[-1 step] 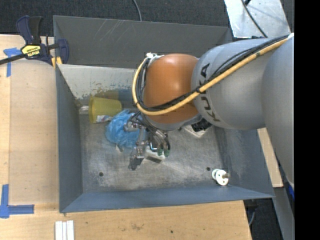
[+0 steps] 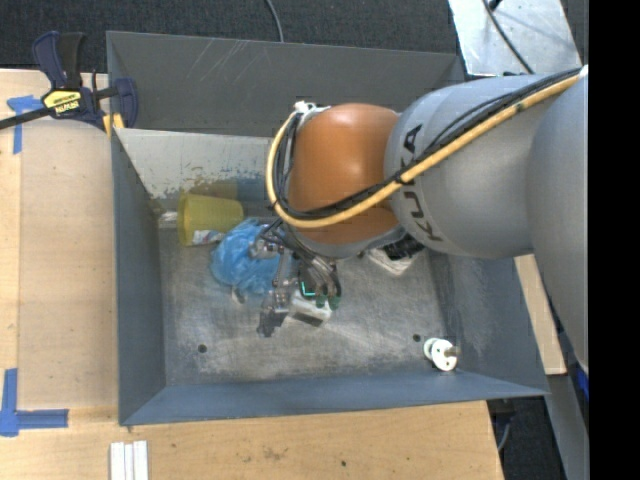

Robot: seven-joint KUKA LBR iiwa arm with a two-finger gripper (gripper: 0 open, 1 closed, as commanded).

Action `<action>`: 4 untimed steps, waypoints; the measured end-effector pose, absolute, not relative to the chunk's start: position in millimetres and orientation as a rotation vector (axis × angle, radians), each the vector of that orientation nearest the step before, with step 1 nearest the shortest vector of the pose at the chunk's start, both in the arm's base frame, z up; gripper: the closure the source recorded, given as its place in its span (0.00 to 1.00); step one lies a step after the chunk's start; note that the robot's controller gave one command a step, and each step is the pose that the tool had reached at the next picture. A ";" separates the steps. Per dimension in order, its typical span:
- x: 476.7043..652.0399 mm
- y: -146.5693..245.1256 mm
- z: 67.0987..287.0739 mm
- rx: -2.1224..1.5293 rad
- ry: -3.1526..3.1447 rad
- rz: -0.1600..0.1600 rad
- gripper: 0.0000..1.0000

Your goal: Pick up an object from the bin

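Inside the grey bin [image 2: 140, 298]: a few loose things lie on the speckled floor, two close together at the back left and the others well apart.
Back left: a yellow cup [image 2: 208, 216] lies at the foot of the back wall.
Next to it: a blue crumpled thing [image 2: 235, 256], like a bunched bag or cloth, sits just in front and to the right of the yellow cup, touching it or nearly so.
Middle right: a flat white thing [image 2: 392, 259] is partly hidden under the arm.
Front right corner: a small white knob-like thing [image 2: 440, 353] lies alone near the front wall.
Arm: the grey arm [image 2: 500, 168] comes in from the right, with its orange cover [image 2: 335, 168] over the middle of the bin.
Claw [image 2: 282, 311]: it hangs low over the floor at mid-bin, below the orange cover.
Claw state: cannot tell whether it is apart or together.
Nearest thing: the blue crumpled thing lies just to the left of the claw, its right edge against it or just beside it.
By the claw's tip: a small white piece [image 2: 306, 314]; I cannot tell whether it is loose or part of the claw.
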State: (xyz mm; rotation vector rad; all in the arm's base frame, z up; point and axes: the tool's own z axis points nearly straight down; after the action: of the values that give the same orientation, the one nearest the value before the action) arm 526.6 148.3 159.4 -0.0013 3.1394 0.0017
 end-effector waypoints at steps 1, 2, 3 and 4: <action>561.5 124.2 131.4 -0.089 3.131 0.004 0.00; 589.5 103.7 90.4 -0.479 3.063 0.004 1.00; 589.3 103.6 90.2 -0.479 3.064 0.004 1.00; 581.1 106.8 117.6 -0.474 3.097 0.001 1.00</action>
State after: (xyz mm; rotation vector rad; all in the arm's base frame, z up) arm 581.1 106.8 117.6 -0.4745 3.0974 0.0008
